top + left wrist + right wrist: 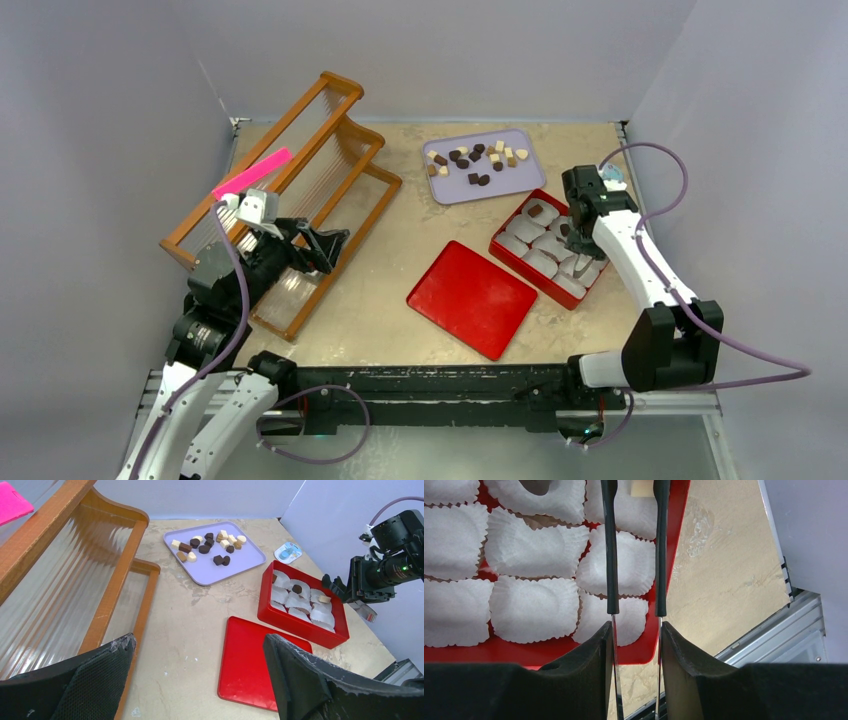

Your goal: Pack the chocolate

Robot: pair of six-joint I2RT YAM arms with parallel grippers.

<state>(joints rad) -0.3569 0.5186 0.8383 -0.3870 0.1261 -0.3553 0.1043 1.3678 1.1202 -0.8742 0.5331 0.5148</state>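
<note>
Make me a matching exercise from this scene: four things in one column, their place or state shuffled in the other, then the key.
Things
1. red lid
2. lavender tray
3. red box
4. left hand

Place or state
A. lined with white paper cups
B. lying flat on the table beside the box
C. open, holding nothing
D. carries loose chocolate pieces

Pairs: 1-B, 2-D, 3-A, 4-C
</note>
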